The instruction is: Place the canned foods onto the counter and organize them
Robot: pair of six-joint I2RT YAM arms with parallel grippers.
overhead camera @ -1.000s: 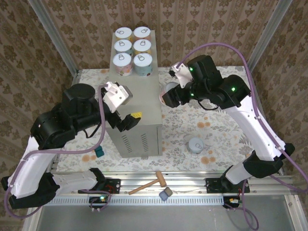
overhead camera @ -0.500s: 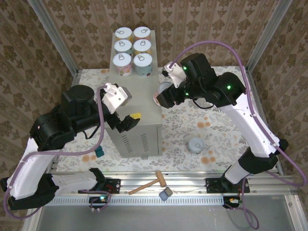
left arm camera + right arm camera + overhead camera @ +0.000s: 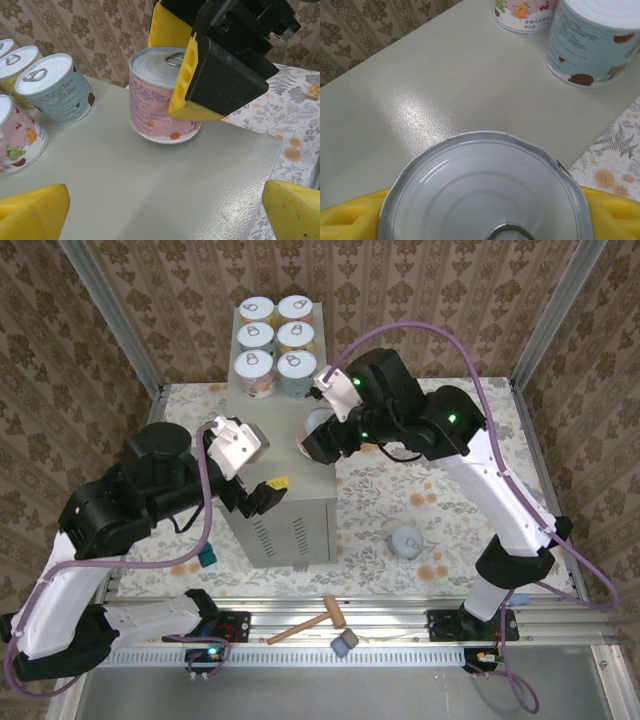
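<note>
A pink can (image 3: 159, 107) (a short metal cylinder with a printed fruit label and a pale, ringed pull-tab lid) is being clamped by the right gripper (image 3: 313, 435). The gripper's blocky yellow fingers (image 3: 182, 85) are being pressed against opposite sides of it. The can is being held upright with its base just above the top of the counter (image 3: 290, 475), near the right edge and apart from the other cans.

The counter is being seen as a tall, boxy piece of painted metal. Its flat top is smooth and faintly speckled with a soft gloss, and vent slots are cut into its near side.

Six more cans (image 3: 276, 336) are being kept at the far end of the top, packed close in two columns of three, all upright with silver-white lids. The nearest pair is made up of a teal can (image 3: 55, 92) and a pink-and-white one (image 3: 17, 135). A single grey can (image 3: 407, 541) is being left on the flowered floor to the right of the counter, well apart from it. Eight cans are being counted in all.

The left gripper (image 3: 165, 210) is being held over the near part of the counter top, its rounded yellow fingertips spread wide with nothing between them.
</note>
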